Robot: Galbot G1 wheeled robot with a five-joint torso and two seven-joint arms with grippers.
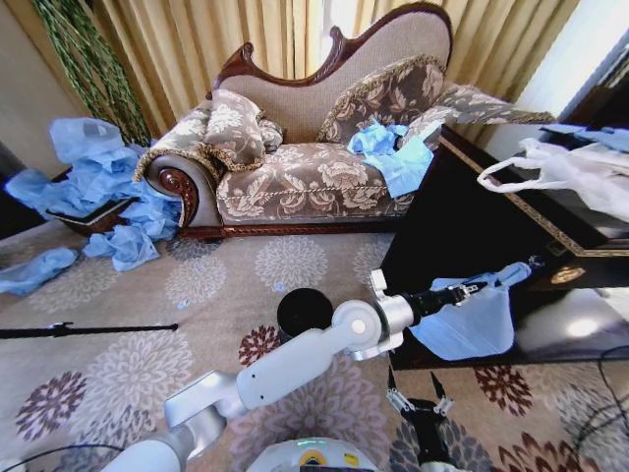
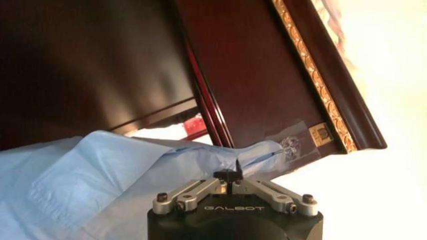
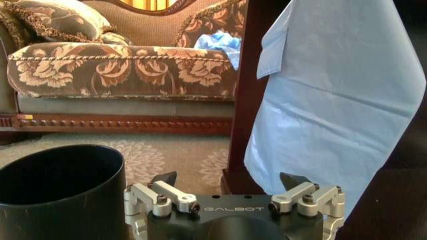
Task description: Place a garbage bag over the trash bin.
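The light blue garbage bag hangs against the front of the dark cabinet, pinched at its top edge by my left gripper. The left wrist view shows that gripper shut on the bag. The small round black trash bin stands upright on the carpet, partly hidden behind my left forearm. My right gripper sits low near the front, open and holding nothing. In the right wrist view the right gripper is beside the bin, with the hanging bag just beyond it.
A dark cabinet stands at the right with a white handled plastic bag on top. The patterned sofa behind holds more blue bags. Another blue pile lies at left. A black rod lies on the carpet.
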